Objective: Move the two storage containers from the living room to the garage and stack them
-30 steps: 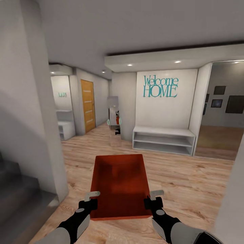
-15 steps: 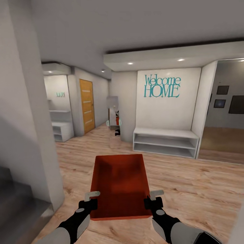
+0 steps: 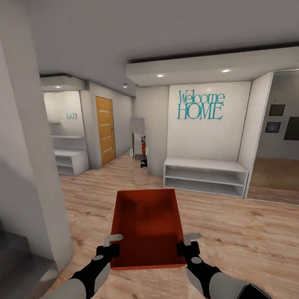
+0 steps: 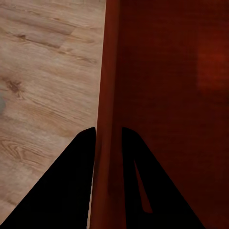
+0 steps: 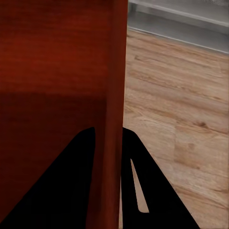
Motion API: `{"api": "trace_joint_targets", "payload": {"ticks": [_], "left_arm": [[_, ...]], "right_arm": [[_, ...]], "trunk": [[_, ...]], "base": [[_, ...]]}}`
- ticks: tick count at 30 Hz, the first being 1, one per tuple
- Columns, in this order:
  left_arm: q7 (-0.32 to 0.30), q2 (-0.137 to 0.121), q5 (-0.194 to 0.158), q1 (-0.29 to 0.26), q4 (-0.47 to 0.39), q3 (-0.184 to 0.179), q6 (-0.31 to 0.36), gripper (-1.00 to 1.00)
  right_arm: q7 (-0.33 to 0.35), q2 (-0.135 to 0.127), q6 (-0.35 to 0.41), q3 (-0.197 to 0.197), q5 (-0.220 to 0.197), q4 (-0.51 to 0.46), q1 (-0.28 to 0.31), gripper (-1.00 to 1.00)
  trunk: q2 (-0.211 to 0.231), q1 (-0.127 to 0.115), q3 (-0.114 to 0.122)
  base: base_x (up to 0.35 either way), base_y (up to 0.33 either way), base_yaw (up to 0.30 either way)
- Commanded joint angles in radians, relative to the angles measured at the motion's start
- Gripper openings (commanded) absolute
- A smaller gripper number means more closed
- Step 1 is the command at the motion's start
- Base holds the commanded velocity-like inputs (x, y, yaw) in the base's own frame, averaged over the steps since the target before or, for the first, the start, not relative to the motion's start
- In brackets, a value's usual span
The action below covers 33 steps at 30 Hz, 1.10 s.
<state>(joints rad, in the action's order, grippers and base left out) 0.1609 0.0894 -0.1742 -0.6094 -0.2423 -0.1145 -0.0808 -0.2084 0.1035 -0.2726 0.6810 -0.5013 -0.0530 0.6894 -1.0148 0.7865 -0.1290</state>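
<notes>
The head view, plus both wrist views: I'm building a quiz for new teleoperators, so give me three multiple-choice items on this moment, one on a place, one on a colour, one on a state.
1. Where is the storage container?
A. on the white shelf bench
B. held between both grippers above the wood floor
C. on the stairs

2. What colour is the "Welcome HOME" lettering?
A. teal
B. black
C. orange

3. How does the left gripper stand?
A. open, away from the container
B. shut on nothing
C. shut on the container's side wall

Answers:
1 B: the left gripper and right gripper each hold one side wall, with wood floor beneath.
2 A: the letters read teal on the white wall.
3 C: the left wrist view shows a finger on either side of the wall.
</notes>
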Motion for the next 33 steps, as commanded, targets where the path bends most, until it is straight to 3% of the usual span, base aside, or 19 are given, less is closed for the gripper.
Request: {"api": "trace_joint_targets", "payload": {"ticks": [1,33], "left_arm": [[0.038,-0.002,0.005,0.000,-0.002,-0.024,-0.021,-1.00],[0.038,-0.002,0.005,0.000,-0.002,-0.024,-0.021,-1.00]], "right_arm": [[0.000,0.001,0.004,-0.075,-0.005,-0.001,0.001,-1.00],[0.000,0.001,0.004,-0.075,-0.005,-0.001,0.001,-1.00]], "trunk": [[-0.001,0.001,-0.001],[-0.001,0.001,-0.001]], "base": [[0.321,0.000,0.000],[0.321,0.000,0.000]]}}
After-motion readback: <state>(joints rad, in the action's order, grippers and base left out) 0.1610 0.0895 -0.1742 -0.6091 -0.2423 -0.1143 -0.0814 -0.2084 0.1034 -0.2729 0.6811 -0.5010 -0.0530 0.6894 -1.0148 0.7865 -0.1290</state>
